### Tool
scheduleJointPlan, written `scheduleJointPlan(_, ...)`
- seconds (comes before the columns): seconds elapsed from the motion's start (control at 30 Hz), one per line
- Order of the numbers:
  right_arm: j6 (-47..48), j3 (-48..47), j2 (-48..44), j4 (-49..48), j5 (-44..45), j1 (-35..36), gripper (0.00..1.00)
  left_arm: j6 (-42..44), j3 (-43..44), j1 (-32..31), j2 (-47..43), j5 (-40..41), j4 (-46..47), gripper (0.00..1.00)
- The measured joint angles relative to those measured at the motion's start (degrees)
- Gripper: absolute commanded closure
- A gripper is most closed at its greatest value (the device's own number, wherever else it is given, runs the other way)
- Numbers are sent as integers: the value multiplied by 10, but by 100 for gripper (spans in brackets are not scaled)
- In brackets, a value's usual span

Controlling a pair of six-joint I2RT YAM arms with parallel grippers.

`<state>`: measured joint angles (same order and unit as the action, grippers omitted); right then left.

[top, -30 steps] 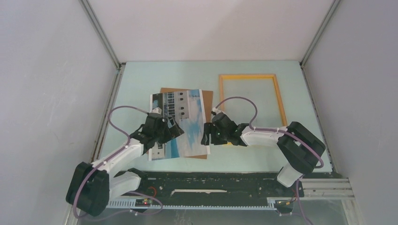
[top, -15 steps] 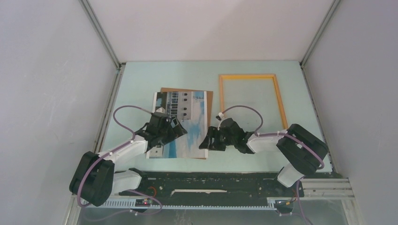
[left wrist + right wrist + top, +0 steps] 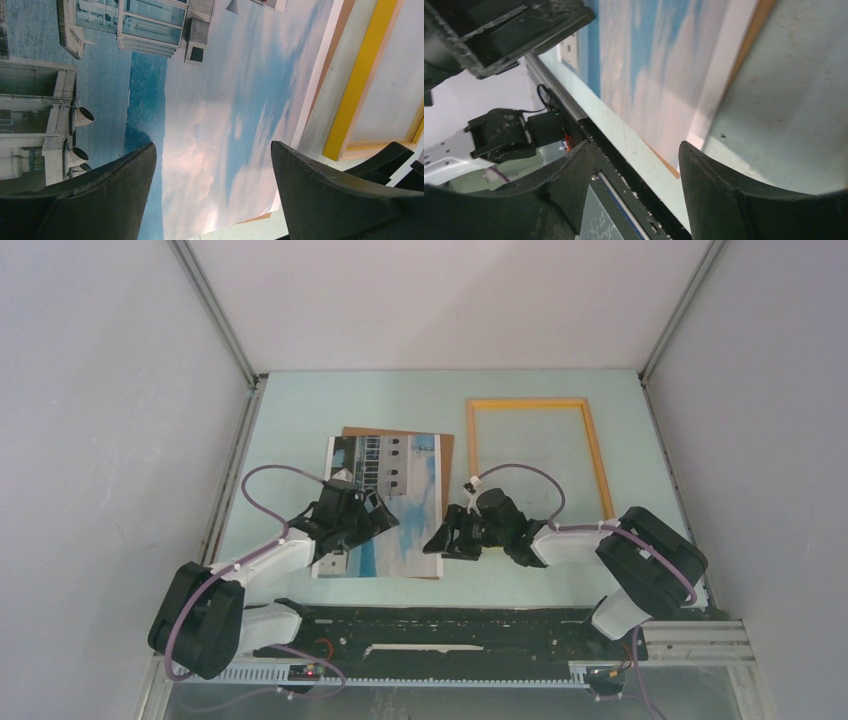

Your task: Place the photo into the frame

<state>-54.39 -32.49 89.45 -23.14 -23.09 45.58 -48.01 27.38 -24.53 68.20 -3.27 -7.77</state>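
Observation:
The photo point(image 3: 412, 490), a white building against blue sky, lies flat on a brown backing board point(image 3: 395, 432) left of centre. The yellow frame point(image 3: 470, 445) lies flat to its right, with nothing inside it. My left gripper point(image 3: 384, 516) hovers open over the photo's near left part; in the left wrist view its fingers point(image 3: 105, 195) straddle the cloud area of the photo point(image 3: 215, 100), holding nothing. My right gripper point(image 3: 436, 543) is open just off the photo's near right corner. Through it, in the right wrist view, I see that corner of the photo point(image 3: 659, 65) and bare table.
The frame's yellow rail point(image 3: 357, 85) and the board's brown edge point(image 3: 330, 60) run along the photo's right side. A black rail point(image 3: 450, 625) lines the table's near edge. Grey walls close in both sides. My left gripper body point(image 3: 509, 30) shows in the right wrist view.
The photo, skewed a second ago, now lies squared on the backing board. My right gripper has turned and narrowed slightly. The left gripper has barely shifted.

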Motion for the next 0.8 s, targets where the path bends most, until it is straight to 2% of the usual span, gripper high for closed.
scheduleJointPlan(0.2,16,2,0,59,45,-1,27,0,0,0,0,0,0,5)
scheduleJointPlan(0.33,15,2,3,58,43,-2,28,0,0,0,1,0,0,5)
scheduleJointPlan(0.63,-61,44,75,-130,-39,-18,32,0,2,0,5,0,1,5)
scheduleJointPlan(0.8,-80,56,78,-161,-46,-21,32,0,2,-1,5,0,1,5)
